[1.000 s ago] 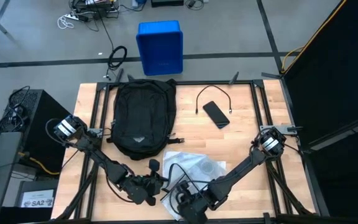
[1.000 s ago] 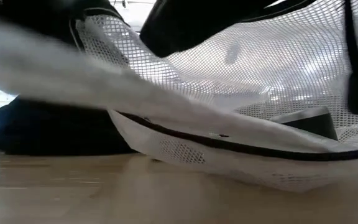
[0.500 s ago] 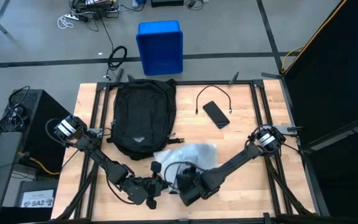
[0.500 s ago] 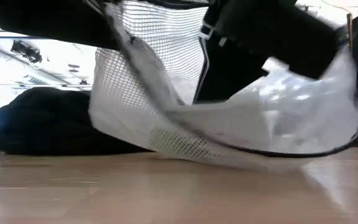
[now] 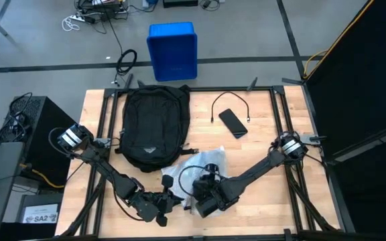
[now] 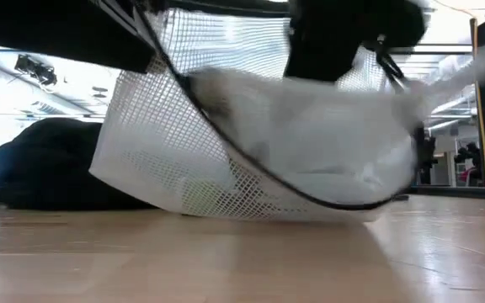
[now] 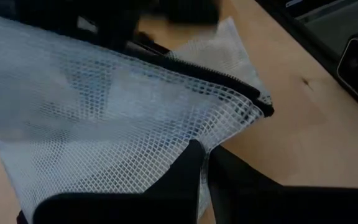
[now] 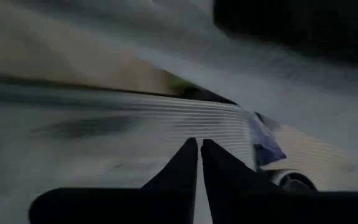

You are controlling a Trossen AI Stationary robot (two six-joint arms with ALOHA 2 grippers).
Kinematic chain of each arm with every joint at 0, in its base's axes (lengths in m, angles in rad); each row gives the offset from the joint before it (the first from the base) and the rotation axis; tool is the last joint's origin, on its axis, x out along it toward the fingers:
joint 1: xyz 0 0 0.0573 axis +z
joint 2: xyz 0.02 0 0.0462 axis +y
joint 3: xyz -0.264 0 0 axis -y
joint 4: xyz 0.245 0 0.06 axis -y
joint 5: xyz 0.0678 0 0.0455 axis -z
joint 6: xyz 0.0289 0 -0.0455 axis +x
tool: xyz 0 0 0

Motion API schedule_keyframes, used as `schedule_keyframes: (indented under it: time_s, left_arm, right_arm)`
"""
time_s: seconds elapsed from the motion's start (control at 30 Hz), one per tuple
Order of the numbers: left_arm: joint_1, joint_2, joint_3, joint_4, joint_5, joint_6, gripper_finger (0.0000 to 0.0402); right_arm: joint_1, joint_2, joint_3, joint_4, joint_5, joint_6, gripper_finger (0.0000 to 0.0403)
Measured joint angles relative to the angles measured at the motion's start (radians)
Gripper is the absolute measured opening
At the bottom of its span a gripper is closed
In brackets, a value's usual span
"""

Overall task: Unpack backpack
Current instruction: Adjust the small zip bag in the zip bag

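The black backpack (image 5: 154,127) lies flat at the table's far left, and neither gripper touches it. In front of it a white mesh pouch (image 5: 203,162) with a black zipper edge (image 6: 226,147) is held up between both grippers. My left gripper (image 5: 171,201) is shut on the pouch at its left side (image 7: 202,160). My right gripper (image 5: 205,195) is shut on it from the right (image 8: 199,148). In the low view the pouch sags, with clear plastic (image 6: 335,160) showing inside it. My left gripper pinches the mesh (image 7: 199,134) between its two fingers, just below the pouch's zipper corner (image 7: 260,106), coming slanted down from the table's left. The pouch is raised and its lower edge (image 6: 251,210) sags to the table top. My right gripper is shut on the pouch's mesh (image 8: 191,121), coming slanted down from the right. Blur hides which part it has.
A black phone (image 5: 233,122) and a thin black cable (image 5: 228,104) lie at the far right of the table. A blue bin (image 5: 173,50) stands on the floor beyond the far edge. Bare wood lies to the right of the pouch.
My right gripper has gone from the near edge toward the far edge and up, turning its wrist. The pouch, which was already held up, has been gathered toward the backpack. My left gripper has kept its hold in place.
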Motion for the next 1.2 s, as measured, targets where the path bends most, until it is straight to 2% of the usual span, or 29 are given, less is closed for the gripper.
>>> schedule_keyframes:
  time_s: [0.13, 0.3, 0.37, 0.53, 0.73, 0.97, 1.2]
  left_arm:
    - [0.000, 0.000, 0.000, -0.005, 0.000, 0.000, 0.0000]
    - [0.000, 0.000, -0.002, -0.006, 0.000, 0.000, 0.0000]
    - [0.000, 0.000, -0.002, -0.007, 0.000, -0.003, 0.0000]
    - [0.000, 0.000, -0.002, -0.007, 0.000, -0.021, 0.0000]
    - [-0.001, 0.000, -0.002, -0.015, 0.000, -0.025, 0.0000]
    - [-0.001, 0.000, -0.002, -0.015, 0.010, -0.026, 0.0000]
    - [-0.001, 0.000, -0.003, -0.016, 0.029, -0.026, 0.0000]
  right_arm:
    - [0.070, -0.053, 0.000, 0.063, -0.108, -0.068, 0.0000]
    - [0.152, -0.059, 0.000, 0.158, -0.280, -0.149, 0.0000]
    - [0.179, -0.055, -0.005, 0.180, -0.296, -0.141, 0.0000]
    - [0.229, -0.021, -0.008, 0.174, -0.292, -0.108, 0.0000]
    - [0.242, 0.083, -0.008, 0.162, -0.286, -0.075, 0.0000]
    - [0.225, 0.092, -0.008, 0.127, -0.084, -0.066, 0.0000]
    - [0.129, 0.088, -0.003, 0.136, -0.071, -0.098, 0.0000]
